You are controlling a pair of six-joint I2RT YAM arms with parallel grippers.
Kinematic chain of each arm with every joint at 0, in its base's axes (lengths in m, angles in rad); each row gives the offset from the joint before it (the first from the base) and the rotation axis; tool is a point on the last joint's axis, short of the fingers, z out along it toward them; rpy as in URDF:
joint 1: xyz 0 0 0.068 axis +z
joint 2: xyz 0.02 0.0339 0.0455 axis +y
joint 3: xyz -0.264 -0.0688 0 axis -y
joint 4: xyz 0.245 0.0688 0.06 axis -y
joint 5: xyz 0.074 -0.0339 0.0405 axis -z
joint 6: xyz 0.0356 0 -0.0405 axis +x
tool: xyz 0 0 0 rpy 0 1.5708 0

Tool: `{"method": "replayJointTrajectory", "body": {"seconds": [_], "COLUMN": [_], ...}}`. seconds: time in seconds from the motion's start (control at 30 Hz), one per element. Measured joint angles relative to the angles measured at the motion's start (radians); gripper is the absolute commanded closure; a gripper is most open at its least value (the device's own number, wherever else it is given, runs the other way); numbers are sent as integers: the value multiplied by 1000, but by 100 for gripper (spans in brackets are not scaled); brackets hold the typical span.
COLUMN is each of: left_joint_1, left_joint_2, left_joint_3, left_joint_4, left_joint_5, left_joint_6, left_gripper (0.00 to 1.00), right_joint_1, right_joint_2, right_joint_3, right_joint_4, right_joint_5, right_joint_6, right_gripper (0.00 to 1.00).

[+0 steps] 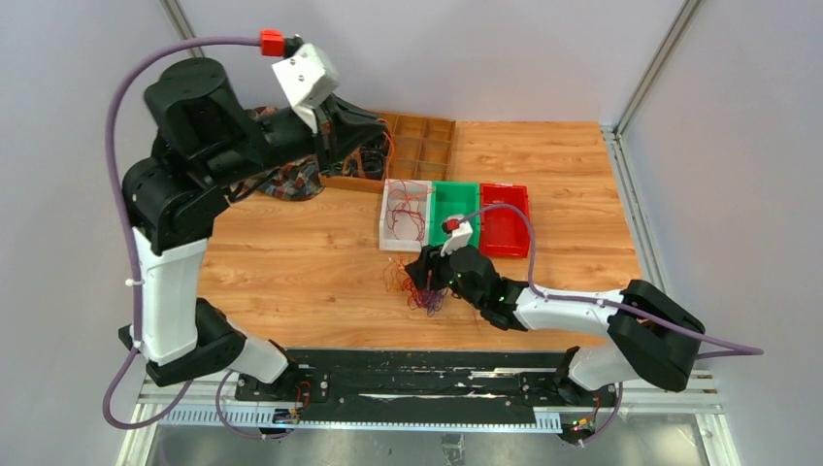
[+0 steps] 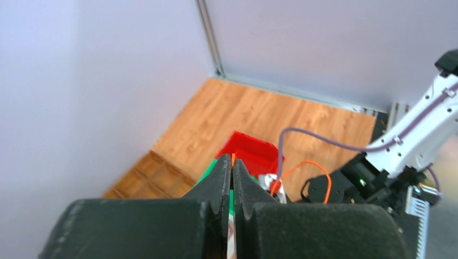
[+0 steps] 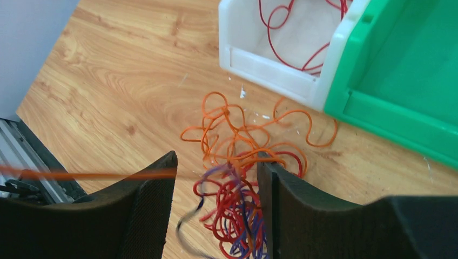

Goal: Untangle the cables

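The right gripper (image 3: 216,167) fills the bottom of its wrist view. Its jaws stand apart, straddling the cables (image 3: 237,210), a tangle of orange, red and purple strands. The tangle lies on the table (image 3: 124,81) just in front of the white bin (image 3: 254,59). One orange cable (image 3: 81,175) runs taut from the tangle past the left finger and out of view. More red strands lie loose inside the white bin. A green bin (image 3: 399,108) touches it on one side, and a red bin (image 1: 505,221) sits beyond that. The left gripper (image 2: 233,164) hangs high above the table's far left part, near a wooden tray (image 1: 422,141). Its jaws are pressed together, with a sliver of orange cable showing at the tips.
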Motion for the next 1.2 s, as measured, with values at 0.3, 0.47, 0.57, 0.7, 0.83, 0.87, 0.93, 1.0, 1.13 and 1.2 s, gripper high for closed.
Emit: {"method": "replayJointTrajectory", "body": {"seconds": [0.3, 0.47, 0.57, 0.7, 0.83, 0.87, 0.93, 1.0, 1.13, 1.2], "left_joint_1": [0, -1, -1, -1, -1, -1, -1, -1, -1, -1], "left_joint_2": [-93, -141, -166, -171, -183, -196, -216, -235, -247, -246], "left_joint_3": [-31, -87, -130, -136, -165, -195, -256, -319, -412, -457], "left_joint_4": [130, 251, 353, 449, 480, 485, 486, 483, 463, 441], "left_joint_5": [-145, -248, -339, -407, -414, -413, -407, -399, -365, -341], "left_joint_6": [50, 66, 79, 112, 127, 130, 133, 134, 134, 134], "left_gripper": [100, 100, 100, 100, 100, 100, 100, 100, 100, 100], "right_joint_1": [4, 15, 19, 28, 31, 31, 32, 34, 35, 35], "right_joint_2": [19, 23, 29, 34, 31, 23, -12, -79, -230, -299], "right_joint_3": [-70, -94, -113, -131, -134, -134, -134, -134, -120, -90], "right_joint_4": [3, 13, 23, 23, 21, 12, -11, -42, -96, -136], "right_joint_5": [10, 23, 29, 35, 38, 38, 43, 49, 75, 93], "right_joint_6": [19, 32, 39, 48, 51, 51, 50, 45, 14, -17], "right_gripper": [44, 43, 43, 43, 43, 42, 39, 34, 26, 25]}}
